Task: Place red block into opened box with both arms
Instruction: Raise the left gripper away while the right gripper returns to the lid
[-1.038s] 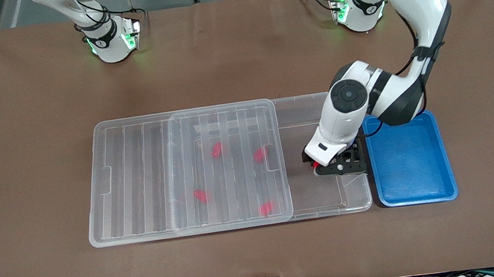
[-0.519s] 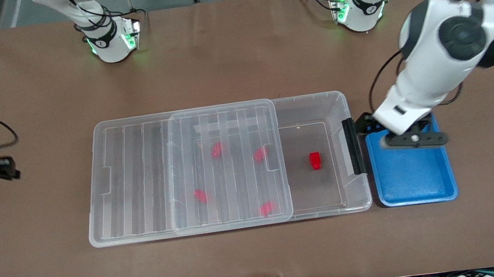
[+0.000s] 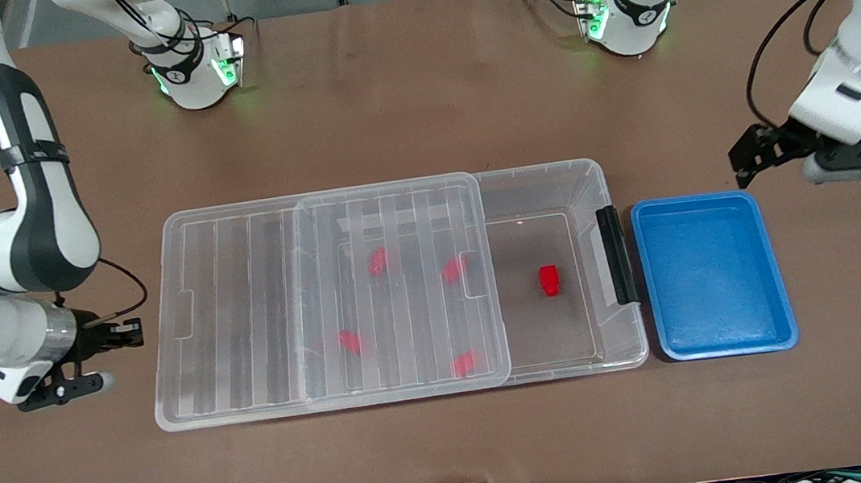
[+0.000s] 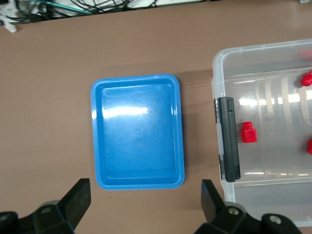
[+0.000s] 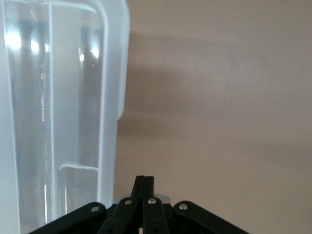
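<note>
A red block (image 3: 549, 279) (image 4: 249, 132) lies on the floor of the clear box (image 3: 601, 173) (image 4: 217, 63), in the uncovered part next to the black latch (image 3: 615, 254). The ribbed lid (image 3: 244, 311) (image 5: 109, 97) is slid toward the right arm's end and overhangs the box there. Several more red blocks show through it. My left gripper (image 3: 834, 151) (image 4: 145, 200) hangs open and empty over the table by the blue tray. My right gripper (image 3: 121, 333) (image 5: 145, 183) is shut on nothing, low beside the lid's overhanging end.
A blue tray (image 3: 721, 338) (image 4: 95, 136) stands empty next to the box's latch end, toward the left arm's end of the table. Brown table lies bare around the box and tray. Both arm bases stand along the table's edge farthest from the front camera.
My left gripper let the red block go in the box, then rose and drew away past the blue tray. My right arm came into view, and its gripper shut beside the lid.
</note>
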